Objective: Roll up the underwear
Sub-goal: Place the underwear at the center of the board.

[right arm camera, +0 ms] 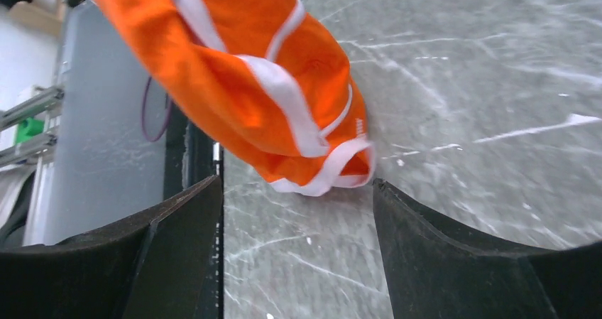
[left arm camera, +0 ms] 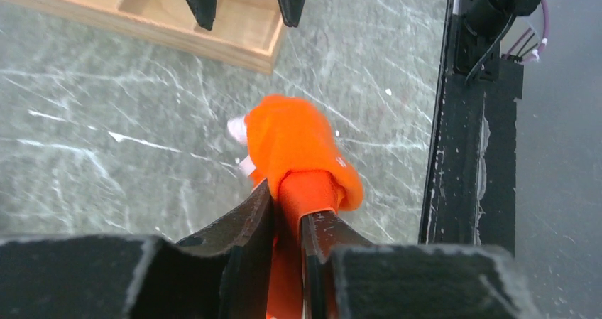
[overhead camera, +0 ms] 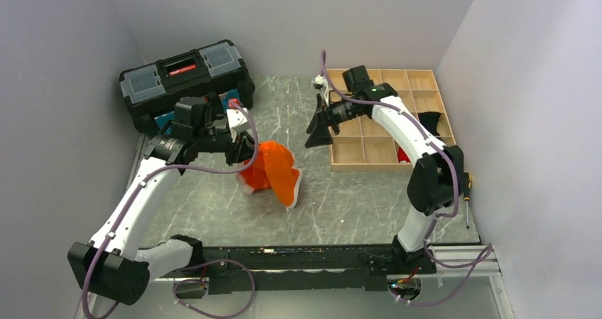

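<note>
Here the left gripper (left arm camera: 287,209) clamps the underwear (overhead camera: 275,170), hem off the table (overhead camera: 213,205); the right gripper (overhead camera: 319,140) gapes beside the tray (overhead camera: 362,165).

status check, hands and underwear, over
Left hand shut on underwear, all of it raised. Right hand open, empty, apart. Nothing in the way.

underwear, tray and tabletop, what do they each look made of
The underwear looks like soft matte orange fabric with white trim; it drapes and folds limply. The tray looks like pale unfinished wood with thin flat dividers. The table has a grey marble-look surface with white veins; stone or printed laminate, I cannot tell.
</note>
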You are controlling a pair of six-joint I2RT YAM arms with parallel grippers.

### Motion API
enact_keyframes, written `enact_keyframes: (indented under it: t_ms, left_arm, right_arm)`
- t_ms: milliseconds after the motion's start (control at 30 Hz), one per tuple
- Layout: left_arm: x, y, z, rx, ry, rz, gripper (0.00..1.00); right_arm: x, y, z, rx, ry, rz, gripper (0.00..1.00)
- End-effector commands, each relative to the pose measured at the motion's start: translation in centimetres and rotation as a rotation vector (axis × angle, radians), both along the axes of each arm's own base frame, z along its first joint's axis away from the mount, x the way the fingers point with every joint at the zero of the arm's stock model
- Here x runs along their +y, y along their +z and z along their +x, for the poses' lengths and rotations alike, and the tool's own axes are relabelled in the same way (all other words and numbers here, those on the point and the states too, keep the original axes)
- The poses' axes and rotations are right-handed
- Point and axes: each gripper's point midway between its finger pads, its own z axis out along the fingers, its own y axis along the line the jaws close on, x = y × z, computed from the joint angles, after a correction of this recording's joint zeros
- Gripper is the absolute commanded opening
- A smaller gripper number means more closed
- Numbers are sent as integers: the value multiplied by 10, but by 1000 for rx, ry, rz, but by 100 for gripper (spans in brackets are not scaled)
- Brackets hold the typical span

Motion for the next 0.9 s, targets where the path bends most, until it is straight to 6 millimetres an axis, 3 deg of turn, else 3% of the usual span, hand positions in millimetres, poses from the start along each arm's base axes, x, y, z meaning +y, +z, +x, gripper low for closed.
enact_keyframes:
  t_ms: [0, 133, 300, 467, 600, 733, 867]
  left_arm:
    - [-4, -16, 0, 35, -28, -6, 25]
    - [-5, -33, 1, 88, -23, 0, 30]
    - [0, -41, 3, 74, 15, 20, 31]
    - [12, -45, 22, 39, 123, 55, 29]
    - [25, -64, 28, 74, 168, 128, 33]
    - [50, -94, 33, 162, 246, 183, 41]
    - [86, -117, 32, 251, 351, 199, 54]
  right_arm:
    - [29, -19, -20, 77, 129, 29, 80]
    - [39, -55, -31, 164, 193, -19, 78]
    - [37, -84, -39, 196, 206, -82, 76]
    - [34, -94, -33, 137, 155, -137, 75]
    - [32, -95, -30, 121, 129, -159, 75]
    - [37, -98, -28, 135, 105, -159, 75]
    - [51, -107, -39, 89, 106, -199, 77]
